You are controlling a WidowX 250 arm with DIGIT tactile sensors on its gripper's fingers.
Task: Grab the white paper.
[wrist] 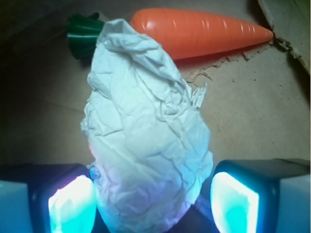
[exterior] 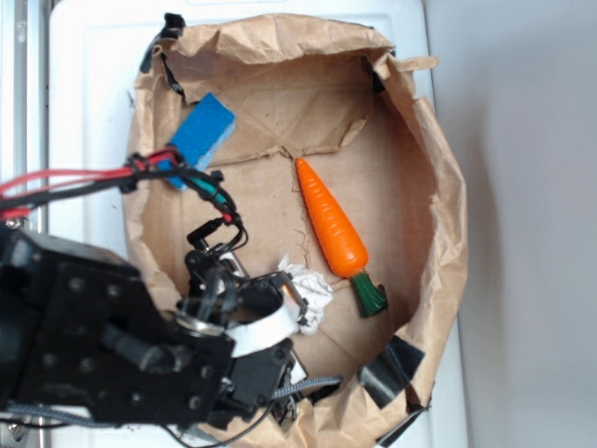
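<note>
Outside view: white paper (exterior: 310, 294) near the front edge of the brown bag (exterior: 438, 243), beside the carrot (exterior: 334, 229); blue sponge (exterior: 198, 138) by the back left corner.

Wrist view: hand (wrist: 153, 204) open wide around the paper, pads (wrist: 232, 201) not quite touching.

A boxy black arm (exterior: 89, 327) with screws, red and black cables (exterior: 65, 182), and glowing cyan-padded fingers (wrist: 233, 201).
</note>
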